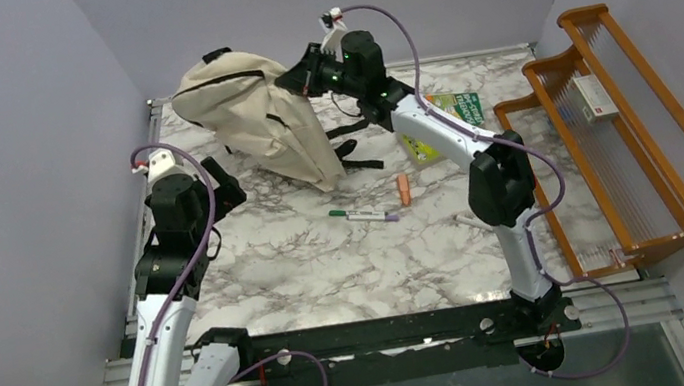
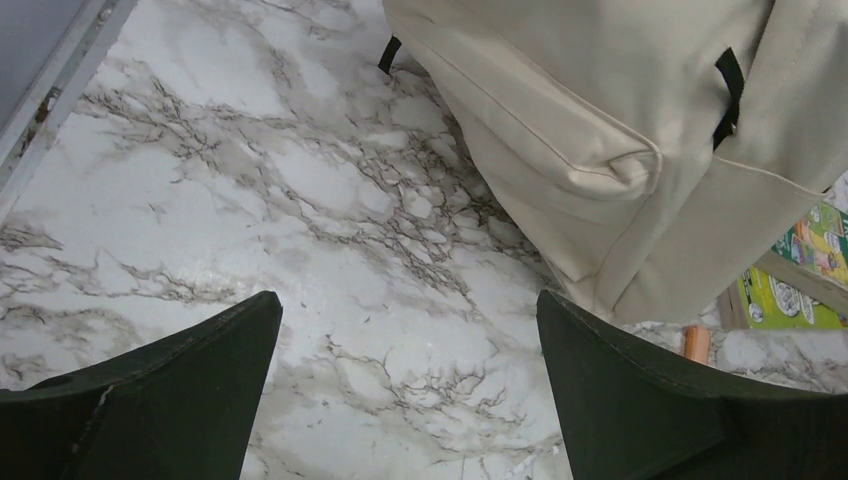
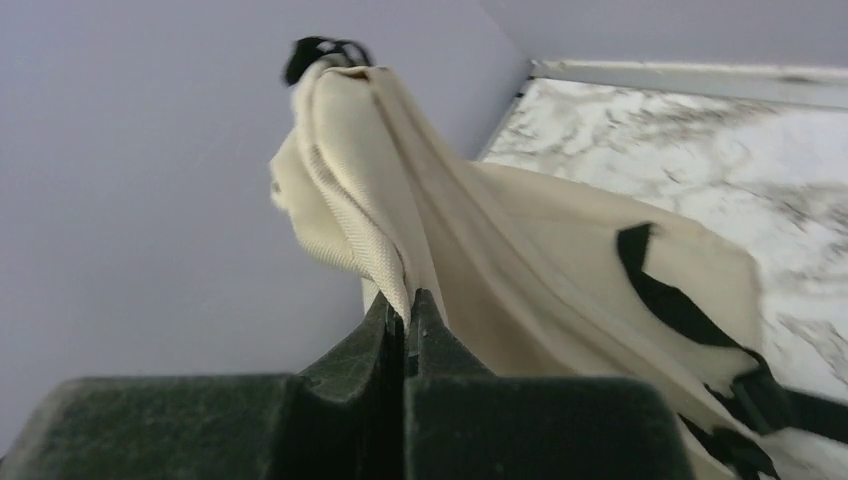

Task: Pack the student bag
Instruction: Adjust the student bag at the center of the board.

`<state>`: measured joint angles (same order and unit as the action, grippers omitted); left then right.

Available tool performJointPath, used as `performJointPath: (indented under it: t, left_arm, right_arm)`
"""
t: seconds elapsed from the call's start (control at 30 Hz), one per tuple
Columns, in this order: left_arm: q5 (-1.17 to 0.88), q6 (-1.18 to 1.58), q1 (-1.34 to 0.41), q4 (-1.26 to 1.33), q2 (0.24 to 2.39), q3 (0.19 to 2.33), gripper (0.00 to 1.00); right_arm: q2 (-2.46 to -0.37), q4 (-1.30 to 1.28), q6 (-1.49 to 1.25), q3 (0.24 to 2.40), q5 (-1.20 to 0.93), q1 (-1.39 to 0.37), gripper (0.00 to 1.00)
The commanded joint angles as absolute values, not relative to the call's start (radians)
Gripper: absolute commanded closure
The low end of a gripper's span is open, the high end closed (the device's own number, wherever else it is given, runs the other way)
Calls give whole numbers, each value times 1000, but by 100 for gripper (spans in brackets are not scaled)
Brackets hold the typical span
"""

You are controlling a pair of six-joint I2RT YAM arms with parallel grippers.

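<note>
The student bag, a big cream backpack with black straps, stands lifted at the back left of the marble table. My right gripper is shut on a fold of its cream fabric; in the right wrist view the cloth is pinched between the closed tips. My left gripper hangs open over bare marble, left of and nearer than the bag. The left wrist view has the bag ahead and to the right, with nothing between the wide-apart fingers.
A green-capped marker and an orange eraser lie mid-table. A green picture book lies under the right arm's forearm. A wooden rack lines the right side. Purple walls close in on the left and at the back.
</note>
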<state>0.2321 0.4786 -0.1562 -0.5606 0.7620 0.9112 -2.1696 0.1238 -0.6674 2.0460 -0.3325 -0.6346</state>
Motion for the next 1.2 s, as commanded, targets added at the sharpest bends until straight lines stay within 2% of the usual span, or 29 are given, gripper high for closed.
performJointPath:
  t: [0.0, 0.23, 0.4, 0.6, 0.87, 1.17]
  left_arm:
    - [196, 497, -152, -522, 767, 880, 1]
    - [131, 526, -152, -443, 824, 842, 1]
    - [36, 607, -152, -278, 906, 804, 1]
    - [-56, 704, -152, -63, 1047, 779, 1]
    - [-104, 768, -152, 70, 1241, 764, 1]
    - [-173, 830, -174, 235, 1472, 810, 1]
  right_arm:
    - [-2099, 257, -845, 1853, -251, -505, 99]
    - [-2077, 325, -892, 1698, -270, -417, 99]
    - [-2048, 320, -871, 1646, -235, -395, 99]
    - [-1982, 287, -809, 1541, -128, -377, 99]
    - [-1885, 209, -746, 1432, 60, -349, 99]
    - [-1847, 161, -766, 1337, 101, -312, 99]
